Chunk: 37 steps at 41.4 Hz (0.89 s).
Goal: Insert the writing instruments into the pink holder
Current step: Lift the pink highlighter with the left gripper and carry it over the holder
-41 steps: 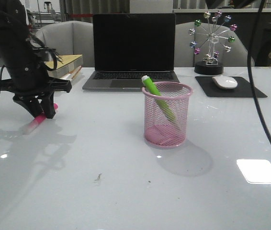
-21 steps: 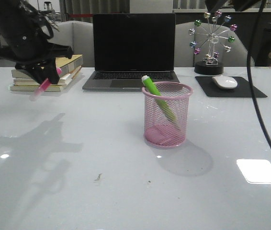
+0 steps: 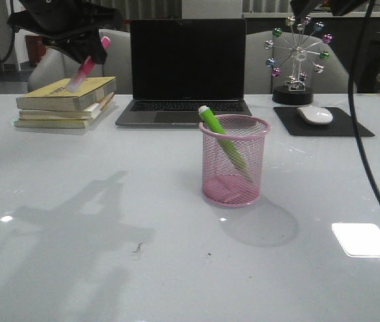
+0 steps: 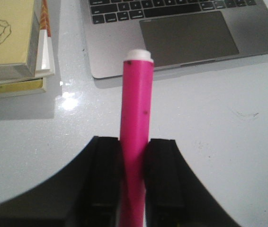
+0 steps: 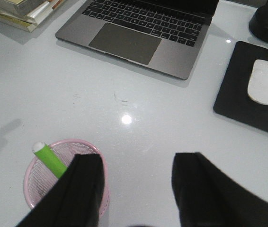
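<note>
High at the back left, above the books, my left gripper (image 3: 82,48) is shut on the magenta-pink marker (image 3: 88,66), which hangs tilted with its pale cap down. In the left wrist view the marker (image 4: 137,104) sticks out from between the black fingers of the left gripper (image 4: 135,158), its white end toward the laptop. The pink holder (image 3: 257,168) stands mid-table with the green marker (image 3: 221,136) leaning inside it. My right gripper (image 5: 136,172) hangs open and empty above the table, high at the right, well away from the holder (image 5: 64,142) with the green marker (image 5: 49,161) in it.
An open laptop (image 3: 186,67) stands at the back centre. A stack of books (image 3: 66,102) lies at the back left. A white mouse (image 3: 315,115) rests on a black pad (image 3: 341,127) at the back right, behind it a ferris-wheel ornament (image 3: 297,54). A black cable (image 3: 372,174) hangs on the right.
My left gripper has lifted the pink marker off the table at the left and carried it up and to the right. The holder and the green marker have not moved.
</note>
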{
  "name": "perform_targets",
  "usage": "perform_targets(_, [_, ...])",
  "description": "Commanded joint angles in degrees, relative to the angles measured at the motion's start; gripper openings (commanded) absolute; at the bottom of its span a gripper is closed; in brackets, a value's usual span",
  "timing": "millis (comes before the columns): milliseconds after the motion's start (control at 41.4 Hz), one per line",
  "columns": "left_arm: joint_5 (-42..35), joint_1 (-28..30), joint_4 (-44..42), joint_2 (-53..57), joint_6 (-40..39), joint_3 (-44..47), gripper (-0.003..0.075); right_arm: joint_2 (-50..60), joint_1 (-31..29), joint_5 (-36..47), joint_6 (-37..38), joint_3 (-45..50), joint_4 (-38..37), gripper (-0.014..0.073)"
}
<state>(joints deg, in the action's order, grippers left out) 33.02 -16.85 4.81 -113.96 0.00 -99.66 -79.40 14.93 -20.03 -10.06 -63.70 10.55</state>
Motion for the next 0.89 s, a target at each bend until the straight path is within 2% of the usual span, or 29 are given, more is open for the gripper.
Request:
perform_targets(0, [-5.4, -0.6, 0.5, 4.4, 0.0, -0.6, 0.0099, 2.4, -1.4, 4.3, -0.4, -1.8, -0.5, 0.0449])
perform_targets(362, [-18.9, -1.7, 0.5, 11.4, 0.0, 14.4, 0.0099, 2.4, -3.2, 4.5, -0.4, -0.4, -0.6, 0.0449])
perform_targets(556, [-30.2, -4.3, 0.4, 16.1, 0.0, 22.6, 0.0099, 2.4, -3.2, 5.2, -0.4, -0.4, -0.7, 0.0447])
perform_targets(870, [-34.5, -12.4, 0.4, 17.2, 0.0, 23.7, 0.0099, 2.4, -3.2, 5.4, -0.4, -0.4, -1.7, 0.0447])
